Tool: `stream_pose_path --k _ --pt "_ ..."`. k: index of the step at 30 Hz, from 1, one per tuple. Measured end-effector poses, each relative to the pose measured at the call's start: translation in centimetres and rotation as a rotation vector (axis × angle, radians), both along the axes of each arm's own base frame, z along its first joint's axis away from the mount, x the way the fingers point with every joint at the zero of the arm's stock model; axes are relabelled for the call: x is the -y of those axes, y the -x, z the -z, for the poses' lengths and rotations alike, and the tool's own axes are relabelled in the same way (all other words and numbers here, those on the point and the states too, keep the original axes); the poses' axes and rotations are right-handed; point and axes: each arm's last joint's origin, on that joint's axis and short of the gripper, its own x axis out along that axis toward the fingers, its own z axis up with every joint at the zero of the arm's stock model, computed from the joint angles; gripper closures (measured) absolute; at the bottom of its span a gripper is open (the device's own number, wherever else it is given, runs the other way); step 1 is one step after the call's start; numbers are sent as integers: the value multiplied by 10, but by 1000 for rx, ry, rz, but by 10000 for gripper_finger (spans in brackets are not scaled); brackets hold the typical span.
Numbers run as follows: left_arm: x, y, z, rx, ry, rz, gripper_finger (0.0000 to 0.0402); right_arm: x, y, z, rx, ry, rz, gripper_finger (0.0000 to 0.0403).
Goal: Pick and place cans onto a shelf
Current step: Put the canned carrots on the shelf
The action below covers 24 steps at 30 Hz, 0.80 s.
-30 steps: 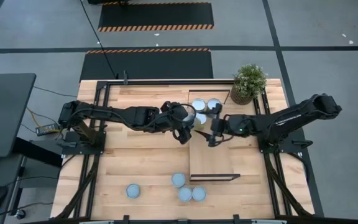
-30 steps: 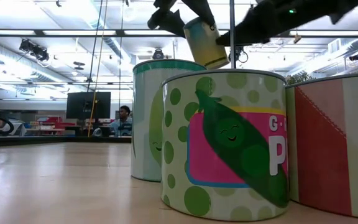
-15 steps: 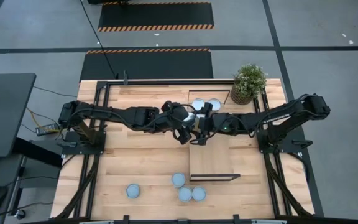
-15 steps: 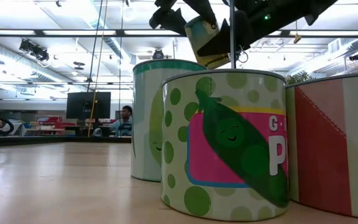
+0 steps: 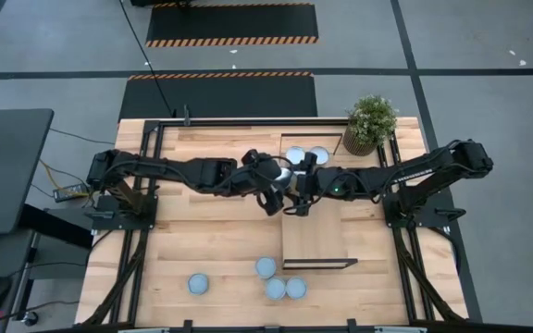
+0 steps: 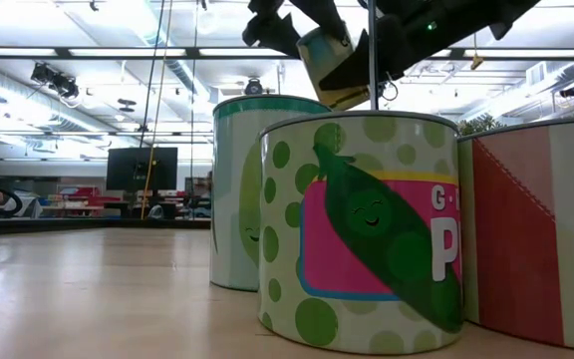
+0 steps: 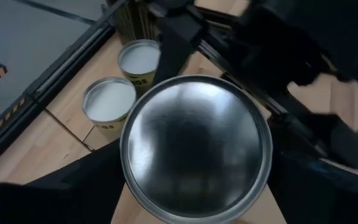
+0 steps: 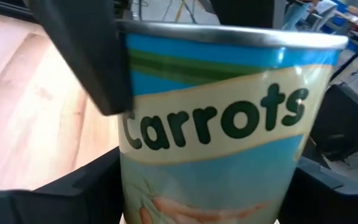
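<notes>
A can [image 6: 327, 65] with a "Carrots" label [image 8: 216, 124] hangs tilted above the far end of the shelf [image 5: 317, 236]. My right gripper [image 5: 300, 182] has reached in from the table's right and is shut on the can. My left gripper [image 5: 274, 182] is open. Its fingers stand close on either side of the can, whose shiny end [image 7: 196, 144] faces the left wrist camera. Two cans [image 5: 296, 155] [image 5: 318, 155] stand on the shelf's far end. Several more stand on the table near its front edge [image 5: 275, 288] [image 5: 198, 283]. My right gripper pinches the can's side wall [image 8: 135, 186] between its two fingers [image 8: 92, 186], on opposite sides below the label's lettering. The fingers come nearly level from the table's right. The can is lifted clear of the shelf and tilted.
A potted plant [image 5: 370, 125] stands at the table's far right corner, next to the shelf. In the low view, big printed cans [image 6: 367, 229] [image 6: 252, 189] fill the foreground. The shelf's near half is bare wood.
My right gripper has gone toward the table's left, up to the can that my left gripper held aloft, and its fingers now stand around it. The can has stayed in the air, still tilted.
</notes>
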Motion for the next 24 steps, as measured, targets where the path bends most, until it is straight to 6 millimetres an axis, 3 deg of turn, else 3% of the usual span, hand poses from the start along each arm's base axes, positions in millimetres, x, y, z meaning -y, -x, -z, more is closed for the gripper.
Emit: stream_pose_path --k 5,11,18,24 --pt "1 0 0 -19 -43 40 10 0 1 3 -33 -12 -1 83" --pt "0 1 -2 -38 -106 66 6 -1 6 1 -50 -12 1 83" --pt "8 5 -20 -37 -169 124 6 -1 26 -6 -122 -36 46 82" --pt "20 11 -19 -102 -190 161 6 -7 50 -17 -122 -94 44 82"
